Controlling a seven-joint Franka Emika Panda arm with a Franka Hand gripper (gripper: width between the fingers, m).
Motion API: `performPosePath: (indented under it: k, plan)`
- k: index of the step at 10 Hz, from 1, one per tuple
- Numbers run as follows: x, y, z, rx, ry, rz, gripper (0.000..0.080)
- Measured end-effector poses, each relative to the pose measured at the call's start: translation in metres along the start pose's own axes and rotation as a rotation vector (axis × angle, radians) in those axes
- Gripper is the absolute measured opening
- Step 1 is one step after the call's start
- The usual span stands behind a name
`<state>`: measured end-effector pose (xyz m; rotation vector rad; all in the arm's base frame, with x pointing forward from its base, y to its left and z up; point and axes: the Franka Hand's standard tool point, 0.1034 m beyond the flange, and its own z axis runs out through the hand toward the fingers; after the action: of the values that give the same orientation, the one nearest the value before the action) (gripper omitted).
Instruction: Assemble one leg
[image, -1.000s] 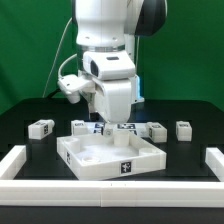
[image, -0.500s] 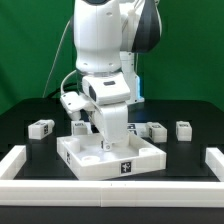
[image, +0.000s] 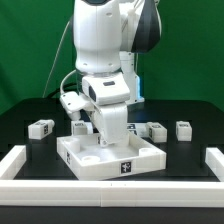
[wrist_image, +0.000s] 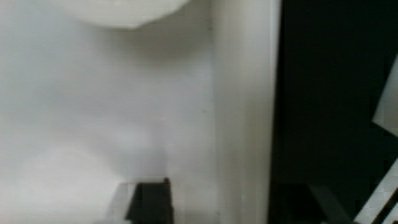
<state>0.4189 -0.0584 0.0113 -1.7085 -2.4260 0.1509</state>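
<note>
Leg (image: 41, 127), loose, at 10 o'clock of tray (image: 90, 166); spare legs (image: 183, 129) at 2 o'clock. Gripper (image: 109, 143) low over tray, jaws partly open, whether closing cannot be told; advise slow, vertical, square seating

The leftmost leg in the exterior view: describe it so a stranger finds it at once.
Start at the large white square part mid-table. Off its far corner, toward the exterior view's left, lies the leg: it is the outermost small white tagged block on that side, standing alone.
</note>
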Motion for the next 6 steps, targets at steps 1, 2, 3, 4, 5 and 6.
performPosePath:
  k: [1,2,3,4,5,6]
  plan:
    - [0.0001,-0.0001,0.0001,0.000,0.000,0.000,0.0142]
    - [-0.0004,0.0012,-0.0011,-0.006,-0.002,0.000,0.0072]
    - [-0.0006,0.0015,-0.0013,-0.007,-0.003,0.000,0.0072]
    - [-0.0006,0.0016,-0.0013,-0.007,-0.003,0.000,0.0072]
    - [-0.0006,0.0016,-0.0013,-0.007,-0.003,0.000,0.0072]
    - [-0.0006,0.0016,-0.0013,-0.008,-0.003,0.000,0.0072]
